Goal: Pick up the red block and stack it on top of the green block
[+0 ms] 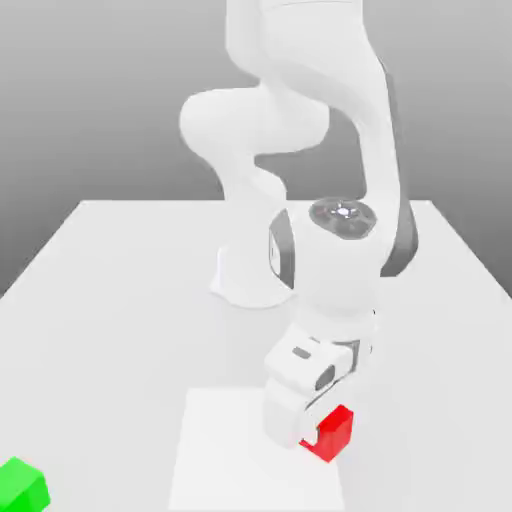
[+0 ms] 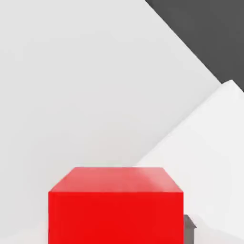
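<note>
While the gripper [image 1: 318,432] sits low over the red block [image 1: 331,432] near the table's [image 1: 120,300] front edge, I cannot tell whether it has closed on it. Lifting appears not yet done. The green block [image 1: 22,486] waits well apart, at the exterior view's left; stacking remains.

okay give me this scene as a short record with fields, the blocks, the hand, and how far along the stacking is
red block: on the white table, toward the front, partly hidden by the hand; close up in the hand view
green block: at the front corner on the exterior view's left, well apart from the red block, nothing on it
hand: lowered right at the red block
fingers: state cannot be told
stacking: not yet done; the two blocks sit apart on the table
</note>
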Tool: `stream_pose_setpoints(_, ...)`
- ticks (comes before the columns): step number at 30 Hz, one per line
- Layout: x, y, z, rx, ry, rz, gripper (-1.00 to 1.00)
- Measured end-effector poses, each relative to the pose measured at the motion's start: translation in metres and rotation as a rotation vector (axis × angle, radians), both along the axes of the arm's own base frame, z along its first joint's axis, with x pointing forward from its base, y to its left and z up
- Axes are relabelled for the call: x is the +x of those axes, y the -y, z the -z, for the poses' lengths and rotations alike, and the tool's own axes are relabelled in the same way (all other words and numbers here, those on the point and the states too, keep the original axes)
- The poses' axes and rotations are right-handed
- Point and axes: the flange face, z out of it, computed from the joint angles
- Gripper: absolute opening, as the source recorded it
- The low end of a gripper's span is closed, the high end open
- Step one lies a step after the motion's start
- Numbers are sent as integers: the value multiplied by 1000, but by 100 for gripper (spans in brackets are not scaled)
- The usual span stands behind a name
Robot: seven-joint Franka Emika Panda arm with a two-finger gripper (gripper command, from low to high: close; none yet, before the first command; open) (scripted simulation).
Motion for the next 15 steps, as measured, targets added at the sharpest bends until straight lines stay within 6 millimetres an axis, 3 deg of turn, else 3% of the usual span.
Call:
stream_pose_setpoints(2,1,0,-10,0,0,0,-100)
stream_pose_setpoints(7,4,4,-58,0,0,23,-100)
stream_pose_setpoints(11,46,73,-71,4,-6,358,-100)
stream_pose_setpoints(15,77,156,-79,5,-8,705,-100)
